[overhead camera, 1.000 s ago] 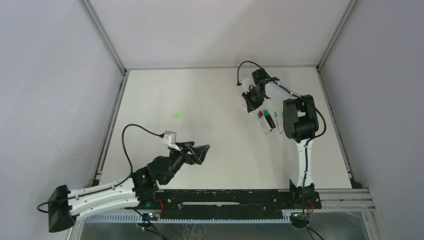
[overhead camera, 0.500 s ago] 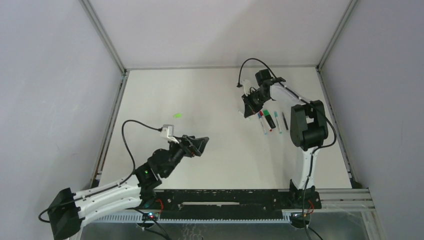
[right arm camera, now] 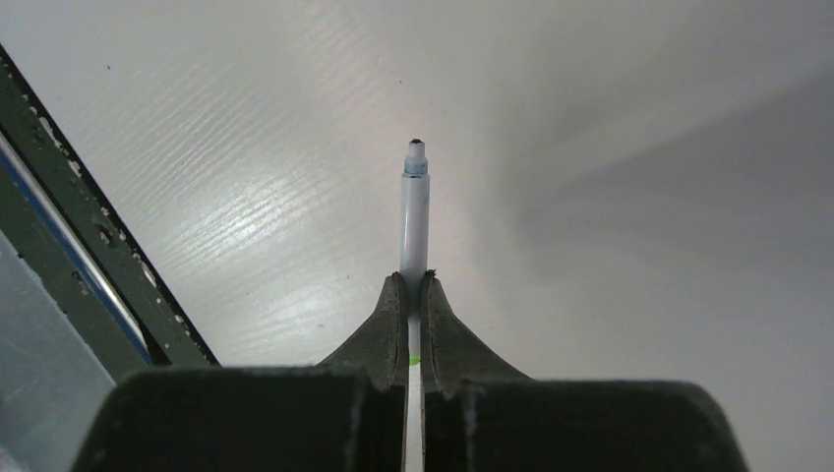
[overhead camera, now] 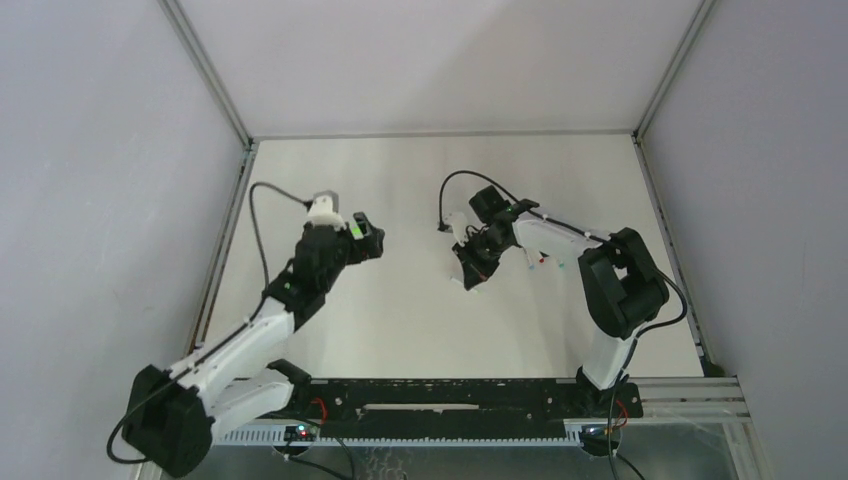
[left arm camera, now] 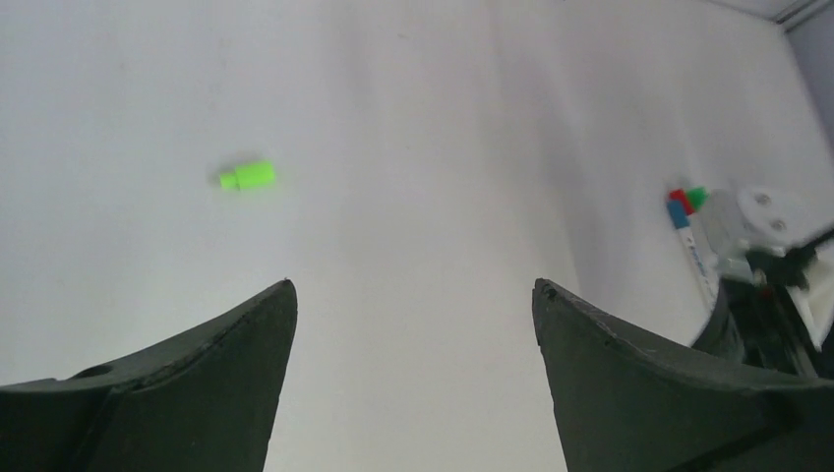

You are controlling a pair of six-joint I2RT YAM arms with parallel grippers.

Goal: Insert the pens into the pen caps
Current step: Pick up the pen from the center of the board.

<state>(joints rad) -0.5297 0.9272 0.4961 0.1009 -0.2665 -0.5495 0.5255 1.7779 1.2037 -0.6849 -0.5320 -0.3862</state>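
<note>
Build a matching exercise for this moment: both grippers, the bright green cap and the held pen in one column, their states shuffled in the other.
Things
1. left gripper
2. right gripper
3. bright green cap
4. white pen

States
A. lies loose on the table, nothing touching it
B. jaws wide apart, nothing between them
C. shut on the white pen
D. clamped, bare tip sticking out in front

Pairs: 1-B, 2-C, 3-A, 4-D
</note>
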